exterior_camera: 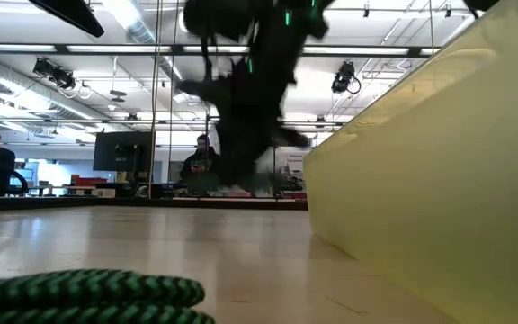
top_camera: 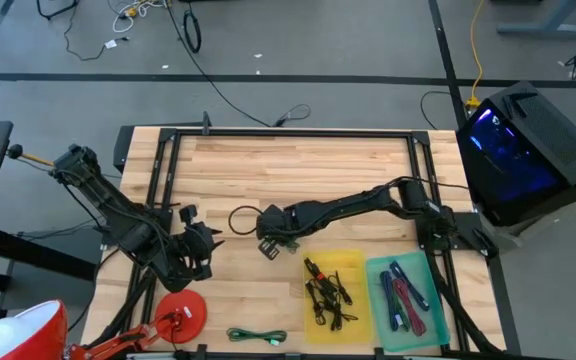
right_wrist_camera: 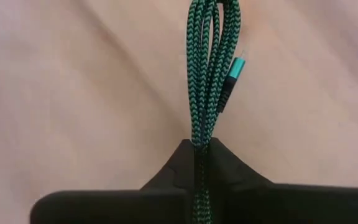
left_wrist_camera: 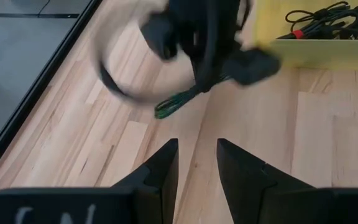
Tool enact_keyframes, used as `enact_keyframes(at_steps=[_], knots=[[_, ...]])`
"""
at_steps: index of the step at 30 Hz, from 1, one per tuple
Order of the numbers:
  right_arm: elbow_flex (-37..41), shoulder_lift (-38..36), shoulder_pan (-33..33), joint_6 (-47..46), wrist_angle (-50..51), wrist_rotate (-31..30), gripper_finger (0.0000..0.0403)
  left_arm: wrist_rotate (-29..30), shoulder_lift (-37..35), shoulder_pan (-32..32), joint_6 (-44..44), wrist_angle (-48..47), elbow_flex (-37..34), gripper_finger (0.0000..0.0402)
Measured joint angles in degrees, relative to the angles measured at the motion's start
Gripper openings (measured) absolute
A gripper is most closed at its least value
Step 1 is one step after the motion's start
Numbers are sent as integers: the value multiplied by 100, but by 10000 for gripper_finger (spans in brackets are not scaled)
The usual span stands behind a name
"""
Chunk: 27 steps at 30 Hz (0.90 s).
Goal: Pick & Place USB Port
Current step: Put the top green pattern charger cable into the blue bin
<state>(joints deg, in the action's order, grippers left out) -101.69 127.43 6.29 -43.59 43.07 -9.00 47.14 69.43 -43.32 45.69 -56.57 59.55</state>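
Pickup done: my right gripper [right_wrist_camera: 199, 149] pinches a green braided USB cable [right_wrist_camera: 209, 68]; bin placement remains, left gripper [left_wrist_camera: 197, 163] open.

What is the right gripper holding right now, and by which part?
The right gripper is shut on a green braided cable, pinching the bundled loops partway along, not at the plug. The left gripper is open and holds nothing.

Overhead looks straight down; low view sits level beside the yellow bin [exterior_camera: 439, 171]
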Motion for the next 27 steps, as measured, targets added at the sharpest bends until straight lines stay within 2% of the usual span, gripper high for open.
enact_keyframes(at_steps=[7,12,22,27], knots=[[-721,-564,246,-72,764,-460,10,18,0,0,4,2,0,115],[-984,-1057,835,-728,1799,-772,10,-42,0,0,4,-12,0,115],[-990,-1536,2650,-3712,3833,-1569,10,-75,0,-1,15,-28,0,115],[-824,-1523,3602,-5680,4682,-1388,10,-73,0,-1,17,-25,0,115]])
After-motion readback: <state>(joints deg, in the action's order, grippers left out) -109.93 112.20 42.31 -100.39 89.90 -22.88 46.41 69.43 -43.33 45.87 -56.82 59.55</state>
